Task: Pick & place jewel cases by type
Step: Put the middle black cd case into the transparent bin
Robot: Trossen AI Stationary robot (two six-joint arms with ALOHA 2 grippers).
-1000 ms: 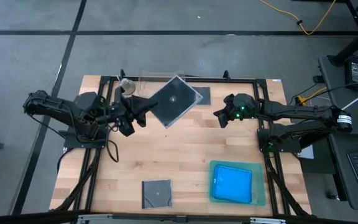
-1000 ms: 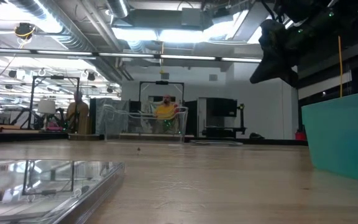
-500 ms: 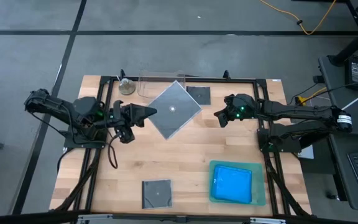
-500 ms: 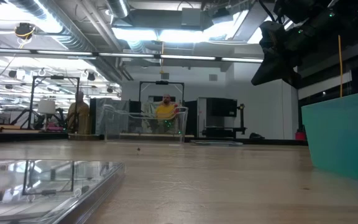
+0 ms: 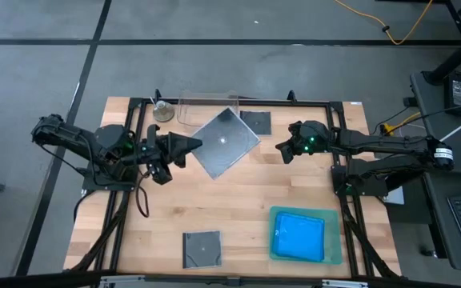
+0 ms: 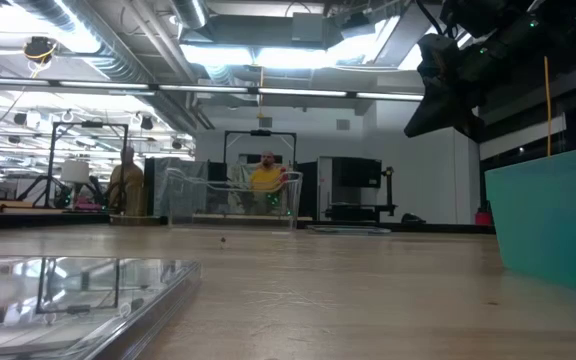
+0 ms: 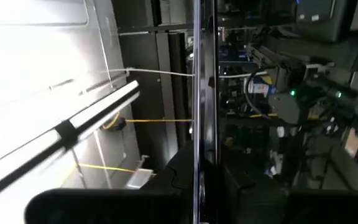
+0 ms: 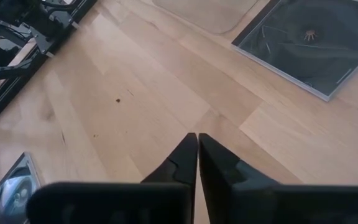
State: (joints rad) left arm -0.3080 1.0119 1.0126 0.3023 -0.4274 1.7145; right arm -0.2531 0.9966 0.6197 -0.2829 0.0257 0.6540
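A green tray (image 6: pixel 553 215) is cut off by the low view's edge. In the right wrist view, a square case (image 8: pixel 8 190) is cropped at the corner. People far behind the tabletop are plainly visible.

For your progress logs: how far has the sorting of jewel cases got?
Done: no cases yet; only a bright blue slab lies in the green translucent tray. In hand: the left gripper holds a dark square CD case aloft. Left: two dark cases lie on the wooden table; the right gripper waits shut.

The dark left gripper (image 5: pixel 189 145) is clamped near the table's far edge; the dark right gripper (image 5: pixel 281 150) hovers opposite, fingers (image 8: pixel 188 163) together.
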